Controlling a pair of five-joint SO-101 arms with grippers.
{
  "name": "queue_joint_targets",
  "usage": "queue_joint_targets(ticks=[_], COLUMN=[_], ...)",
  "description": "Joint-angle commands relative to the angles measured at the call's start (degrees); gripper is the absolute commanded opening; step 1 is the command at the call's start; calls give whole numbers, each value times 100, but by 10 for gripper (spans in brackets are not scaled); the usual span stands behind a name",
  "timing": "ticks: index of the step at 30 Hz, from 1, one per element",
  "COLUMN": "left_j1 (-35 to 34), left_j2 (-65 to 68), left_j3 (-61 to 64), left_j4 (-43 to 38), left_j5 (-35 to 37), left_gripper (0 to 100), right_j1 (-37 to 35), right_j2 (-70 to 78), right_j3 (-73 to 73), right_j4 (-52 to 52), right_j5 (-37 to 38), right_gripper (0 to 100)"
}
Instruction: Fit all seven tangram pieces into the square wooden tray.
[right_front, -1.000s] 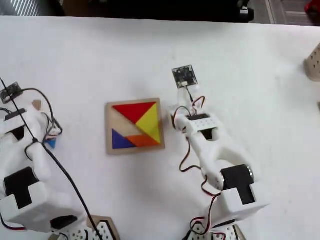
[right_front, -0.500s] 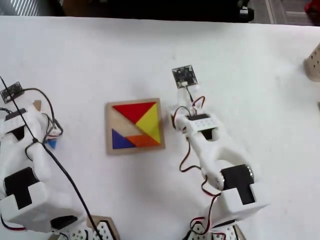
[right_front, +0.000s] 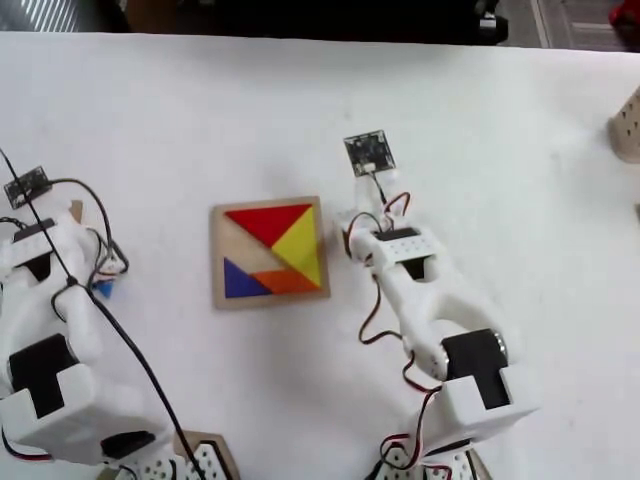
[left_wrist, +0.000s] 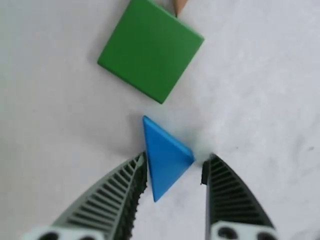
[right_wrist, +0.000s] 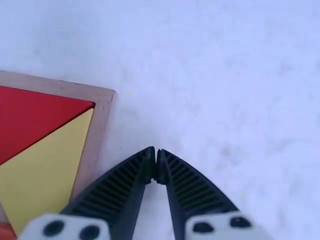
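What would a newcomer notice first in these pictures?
The tray at the middle of the table, partly filled with red, yellow, blue and orange pieces. The left gripper stands open around a blue triangle, a green square just beyond it. The right gripper rests shut beside the tray's corner.

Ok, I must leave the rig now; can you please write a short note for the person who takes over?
Left tool: open, astride the small blue triangle on the table, not closed on it. The green square lies just beyond, a tan tip beside it.
Right tool: shut, empty, beside a corner of the tray.
Done: red triangle, yellow triangle, orange piece and dark blue piece sit in the tray.
To do: grasp the small triangle, fit the loose pieces in.
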Motion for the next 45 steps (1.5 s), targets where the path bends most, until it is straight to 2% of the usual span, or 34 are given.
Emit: queue_joint_targets(ticks=[1,13,18,30,34,39,45], left_j1=[66,57,66,48,-22,-84,-66], left_j2=[-207,-233,-215,-242,-251,-259,-259], left_j3=[-18,220,193,211,193,0,-316], left_j4=[-167,-589,-633,-695,-651,-193,273], left_j5=[-35,-26,-26,-26,26,774,818], left_gripper=[187,186,97,94,92,93,93], right_j1=[75,75,75,75,75,75,75], right_j2=[-48,-48,-48,-48,-48,-48,-48], right_j3=[-246,-246,-246,-246,-246,-246,-246], right_j4=[48,48,48,48,48,48,31], right_j5=[97,97,97,97,97,97,97], right_gripper=[21,21,21,21,21,21,21])
